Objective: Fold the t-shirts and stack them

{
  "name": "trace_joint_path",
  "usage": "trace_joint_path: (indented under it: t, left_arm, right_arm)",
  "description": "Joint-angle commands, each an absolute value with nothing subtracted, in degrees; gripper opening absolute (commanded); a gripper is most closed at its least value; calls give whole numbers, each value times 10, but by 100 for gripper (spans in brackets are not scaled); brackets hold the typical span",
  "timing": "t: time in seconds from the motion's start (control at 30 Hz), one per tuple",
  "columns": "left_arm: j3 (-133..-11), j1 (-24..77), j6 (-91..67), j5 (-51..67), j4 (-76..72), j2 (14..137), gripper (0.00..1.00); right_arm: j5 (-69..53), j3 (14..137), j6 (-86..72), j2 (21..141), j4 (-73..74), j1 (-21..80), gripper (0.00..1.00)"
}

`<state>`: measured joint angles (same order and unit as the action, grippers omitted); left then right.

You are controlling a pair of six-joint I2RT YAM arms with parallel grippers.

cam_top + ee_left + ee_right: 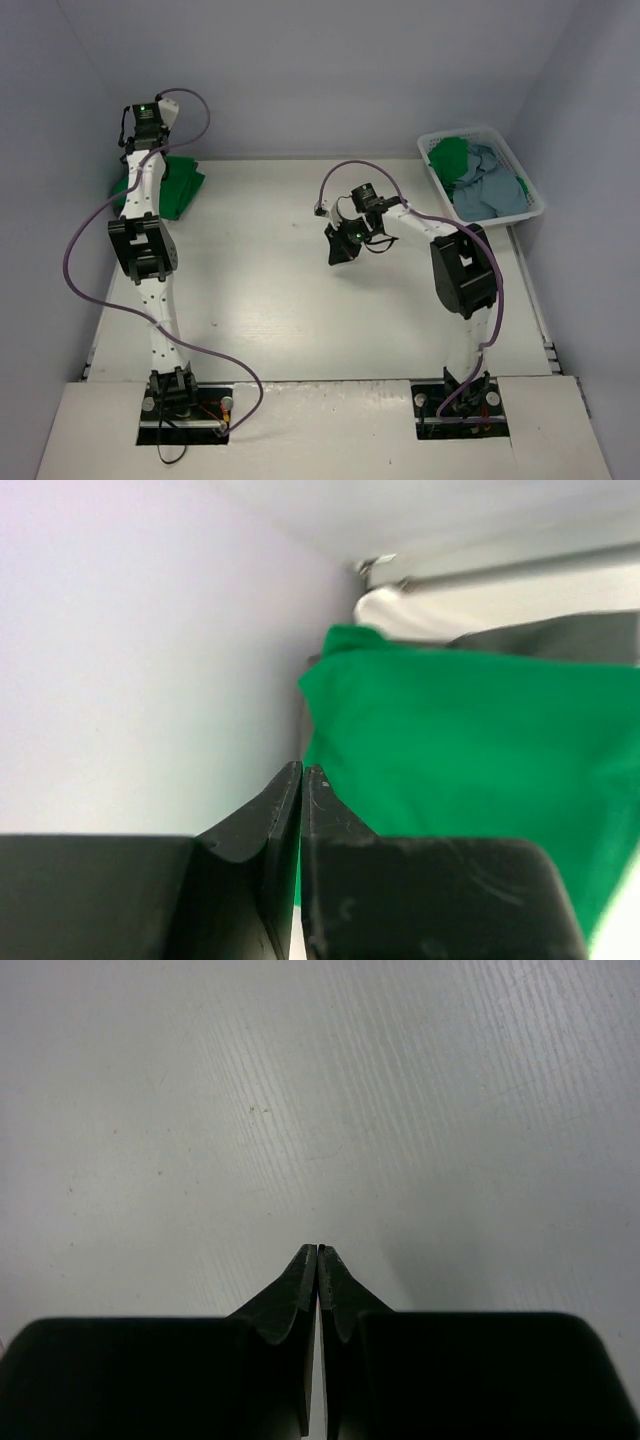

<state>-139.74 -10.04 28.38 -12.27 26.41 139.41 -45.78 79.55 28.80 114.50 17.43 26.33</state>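
A folded bright green t-shirt (172,186) lies at the far left edge of the table; it fills part of the left wrist view (470,750). A dark grey cloth edge (570,638) and a white cloth lump (385,610) show just beyond it there. My left gripper (301,768) is shut and empty, held beside the green shirt near the left wall. My right gripper (340,250) is shut and empty over bare table near the middle; it also shows in the right wrist view (317,1248). Another green shirt (450,155) and a light blue shirt (490,188) lie crumpled in the basket.
The white plastic basket (478,132) stands at the far right corner of the white table (260,290). Walls close the left, back and right sides. The left arm (140,245) stretches along the left edge; purple cables loop off both arms.
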Motion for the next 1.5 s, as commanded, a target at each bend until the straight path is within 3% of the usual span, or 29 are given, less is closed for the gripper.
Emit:
trace_joint_path:
  t: [0.0, 0.4, 0.57, 0.77, 0.8, 0.93, 1.2, 1.47]
  left_arm:
    - [-1431, -87, 251, -104, 302, 1351, 0]
    - [-1392, -68, 98, 184, 528, 1215, 3]
    - [-1291, -27, 83, 268, 577, 1137, 4]
    - [-1146, 24, 64, 333, 575, 1014, 20]
    - [-1126, 24, 62, 343, 570, 995, 28]
    - [-1044, 24, 97, 372, 576, 896, 45]
    - [-862, 14, 131, 419, 556, 767, 58]
    - [-746, -35, 123, 451, 508, 667, 66]
  right_arm:
    - [-470, 806, 298, 1087, 177, 268, 0]
    - [-420, 804, 284, 1022, 158, 244, 1]
    - [-402, 803, 262, 995, 150, 199, 13]
    - [-336, 801, 223, 941, 160, 163, 26]
    - [-325, 795, 216, 928, 162, 157, 28]
    - [-302, 751, 183, 857, 163, 129, 40]
    - [-244, 652, 150, 769, 159, 84, 49]
    - [-244, 602, 131, 759, 149, 38, 50]
